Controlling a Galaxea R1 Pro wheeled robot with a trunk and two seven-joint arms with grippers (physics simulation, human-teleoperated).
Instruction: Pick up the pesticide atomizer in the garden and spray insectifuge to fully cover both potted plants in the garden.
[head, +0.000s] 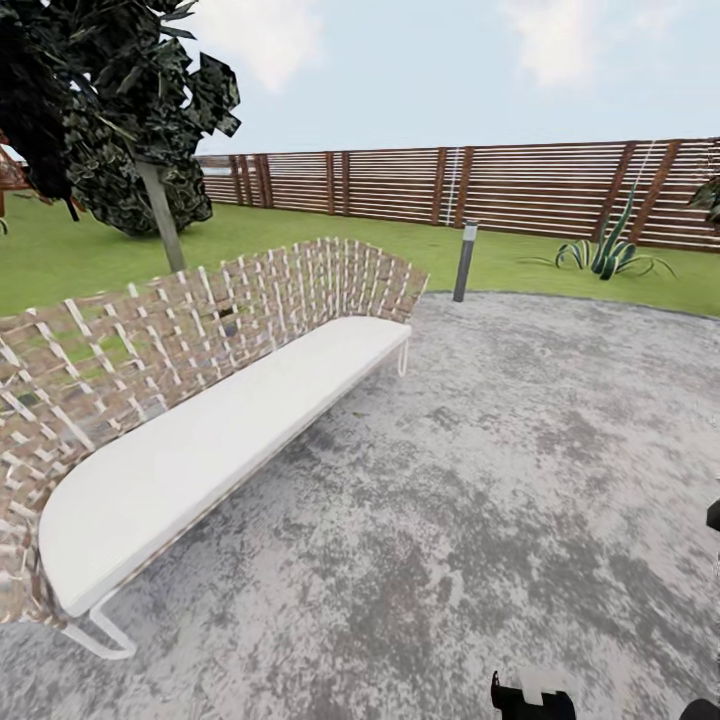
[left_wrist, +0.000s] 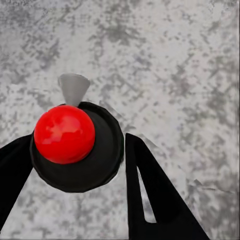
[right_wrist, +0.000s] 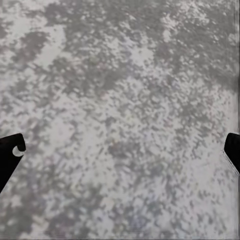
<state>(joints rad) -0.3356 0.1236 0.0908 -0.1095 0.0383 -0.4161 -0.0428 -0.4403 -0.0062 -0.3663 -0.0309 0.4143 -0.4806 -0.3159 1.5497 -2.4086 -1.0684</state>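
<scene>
Clamped between the two black fingers of the left gripper (left_wrist: 80, 155) in the left wrist view is the pesticide atomizer (left_wrist: 75, 147), seen from above: a dark round body, a glossy red top at centre left of the frame, and a small grey nozzle cone just above it. The jaws are clenched on the bottle, one finger against each side.

Pick-up: judged complete. Spraying: not yet begun, and both potted plants remain to be treated.

Head view, left to right: a dark-leaved tree (head: 110, 110) at upper left, a woven-back bench (head: 200, 420) with a white seat across the left half, a grey bollard lamp (head: 465, 260) at upper centre, a striped agave (head: 605, 250) at upper right before the slatted fence (head: 450, 185). Grey stone patio (head: 500, 480) covers the lower frame.

Right gripper (right_wrist: 120, 150): fingertips sit at opposite frame edges over bare patio, so the jaws are released and carry nothing.
</scene>
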